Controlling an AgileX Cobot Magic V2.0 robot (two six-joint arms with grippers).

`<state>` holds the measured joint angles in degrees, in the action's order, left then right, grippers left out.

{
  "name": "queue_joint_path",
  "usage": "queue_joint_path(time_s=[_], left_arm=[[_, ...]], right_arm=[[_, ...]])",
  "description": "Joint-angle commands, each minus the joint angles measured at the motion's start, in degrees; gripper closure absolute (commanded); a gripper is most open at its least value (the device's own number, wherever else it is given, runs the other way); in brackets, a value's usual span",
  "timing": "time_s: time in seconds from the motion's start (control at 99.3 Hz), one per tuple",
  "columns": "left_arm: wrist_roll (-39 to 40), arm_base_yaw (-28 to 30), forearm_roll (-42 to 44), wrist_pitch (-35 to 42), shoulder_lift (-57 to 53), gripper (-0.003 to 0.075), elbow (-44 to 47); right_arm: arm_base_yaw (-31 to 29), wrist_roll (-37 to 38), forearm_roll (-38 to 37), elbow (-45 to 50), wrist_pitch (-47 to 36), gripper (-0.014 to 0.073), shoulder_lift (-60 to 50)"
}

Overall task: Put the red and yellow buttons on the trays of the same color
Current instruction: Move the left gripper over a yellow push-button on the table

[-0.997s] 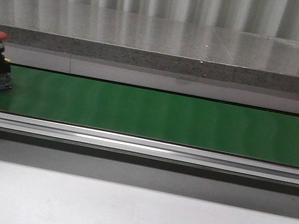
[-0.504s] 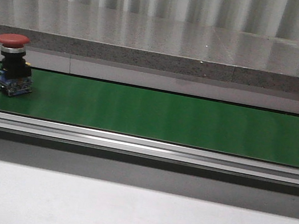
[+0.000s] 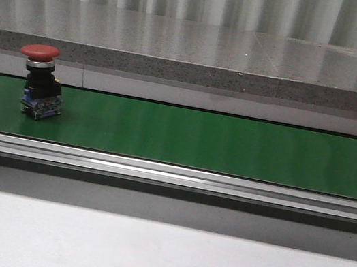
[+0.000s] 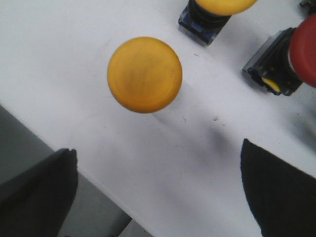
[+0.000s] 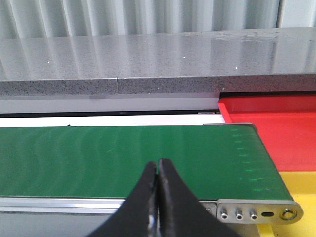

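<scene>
The left claw is spread apart above a yellow button on the white surface. The right claw is pressed together in front of the green belt. Farther, a red button stands upright on the belt's left part.

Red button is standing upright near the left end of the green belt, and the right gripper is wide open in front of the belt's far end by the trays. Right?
Not quite. The right gripper is shut, not open: the right wrist view shows its fingers pressed together in front of the green belt. The rest holds: in the front view the red button stands upright near the belt's left end.
</scene>
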<state>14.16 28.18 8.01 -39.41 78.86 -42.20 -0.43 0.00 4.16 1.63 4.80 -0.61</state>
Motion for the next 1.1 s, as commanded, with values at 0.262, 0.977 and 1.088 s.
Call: queue_joint_path(time_s=[0.262,0.977,1.088], left_arm=[[0.07,-0.02,3.06,3.38,5.06,0.0101,-5.28],[0.17,-0.02,5.16,8.13,11.06,0.0102,-8.88],[0.51,-0.02,5.16,8.24,11.06,0.012,-8.88]], right_arm=[[-0.02,-0.32,-0.48,-0.92,-4.8,0.0717,-1.16],[-0.02,-0.32,-0.48,-0.92,-4.8,0.0717,-1.16],[-0.02,-0.32,-0.48,-0.92,-4.8,0.0717,-1.16]])
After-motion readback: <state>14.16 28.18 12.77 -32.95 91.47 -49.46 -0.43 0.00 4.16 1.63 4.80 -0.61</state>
